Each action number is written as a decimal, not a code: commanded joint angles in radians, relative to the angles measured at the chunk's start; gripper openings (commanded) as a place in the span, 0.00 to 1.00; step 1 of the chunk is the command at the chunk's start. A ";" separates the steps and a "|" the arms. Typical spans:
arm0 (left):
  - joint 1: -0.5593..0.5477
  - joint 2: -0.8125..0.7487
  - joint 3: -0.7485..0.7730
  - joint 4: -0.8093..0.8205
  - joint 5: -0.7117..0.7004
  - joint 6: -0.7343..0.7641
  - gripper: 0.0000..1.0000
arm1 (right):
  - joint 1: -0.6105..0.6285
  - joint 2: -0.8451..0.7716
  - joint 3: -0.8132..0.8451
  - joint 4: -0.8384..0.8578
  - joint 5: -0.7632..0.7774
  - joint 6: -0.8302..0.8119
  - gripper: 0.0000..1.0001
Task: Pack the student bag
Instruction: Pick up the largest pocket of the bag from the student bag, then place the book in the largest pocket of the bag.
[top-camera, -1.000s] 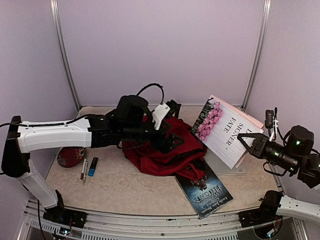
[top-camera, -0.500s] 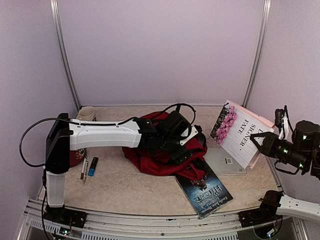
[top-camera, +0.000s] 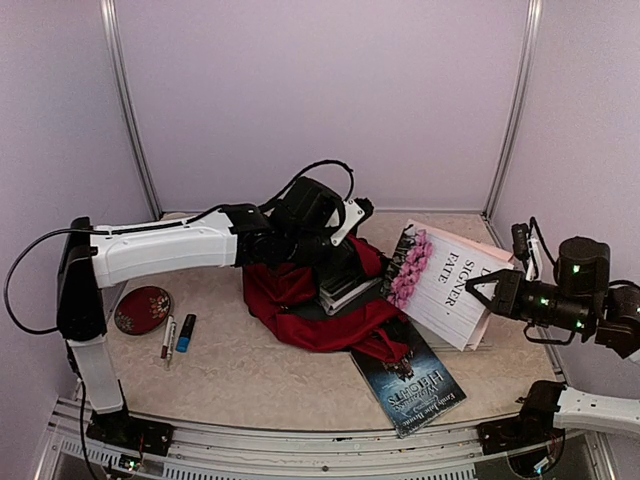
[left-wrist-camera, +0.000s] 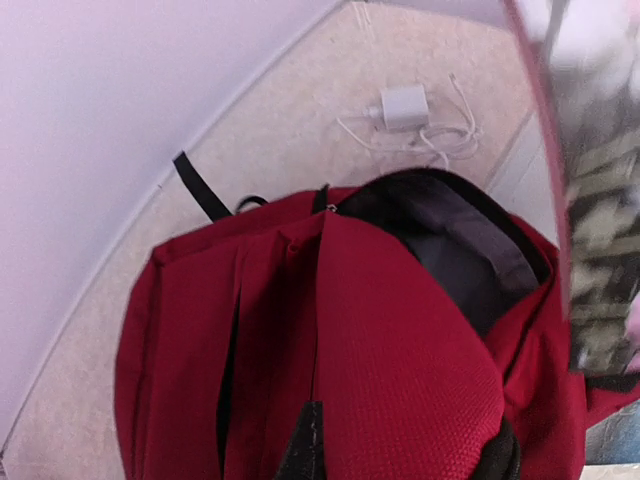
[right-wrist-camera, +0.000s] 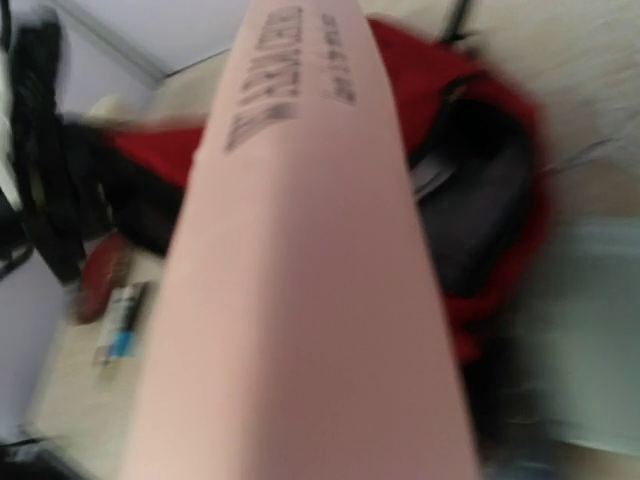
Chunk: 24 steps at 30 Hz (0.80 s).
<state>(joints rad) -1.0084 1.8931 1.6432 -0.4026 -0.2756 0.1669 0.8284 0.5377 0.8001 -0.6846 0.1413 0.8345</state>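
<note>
- Lilac walls are seen round a beige marbled table (top-camera: 230, 370). The bag (top-camera: 300, 320) is slumped at its middle, between the two arms, with its near right corner touching a dark book (top-camera: 410, 378) that is laid flat.
- The left gripper (left-wrist-camera: 305, 445) is clenched, seemingly on a fold of the bag's top, since a taut crease is seen running up to it. The dark-lined mouth (left-wrist-camera: 450, 240) is thereby held agape toward the right.
- The right gripper (top-camera: 487, 293) is clamped on one edge of a white book (top-camera: 450, 285), which is held tilted just beside the mouth.
- Thin fabric could be lost from so small a pinch. The mouth would then be collapsed and the white book blocked.
- A corner of the white book could be snagged on the zipper rim, as the cover looks nearly as broad as the mouth. The bag would then be shoved left rather than filled.
- Being gripped at one edge only, the white book could be pivoted or dropped when it is pressed against the fabric.
- The dark book could be dragged off the near edge if the bag is pulled.
- A charger (left-wrist-camera: 405, 105) and its cord, lying beyond the bag, could be caught if the bag is pushed back.
- The right wrist view is blurred, so fine contact there cannot be judged.
</note>
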 joint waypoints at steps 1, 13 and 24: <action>-0.021 -0.122 0.029 0.103 -0.012 0.022 0.00 | -0.005 0.010 -0.157 0.347 -0.220 0.130 0.26; -0.030 -0.033 0.135 0.052 -0.035 0.072 0.00 | -0.042 0.254 -0.275 0.714 -0.448 0.240 0.22; -0.045 -0.007 0.131 0.063 0.099 0.072 0.00 | -0.105 0.287 -0.420 0.933 -0.520 0.408 0.26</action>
<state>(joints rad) -1.0302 1.8812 1.7527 -0.3958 -0.2749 0.2306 0.7628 0.8188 0.4442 0.0540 -0.3893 1.1454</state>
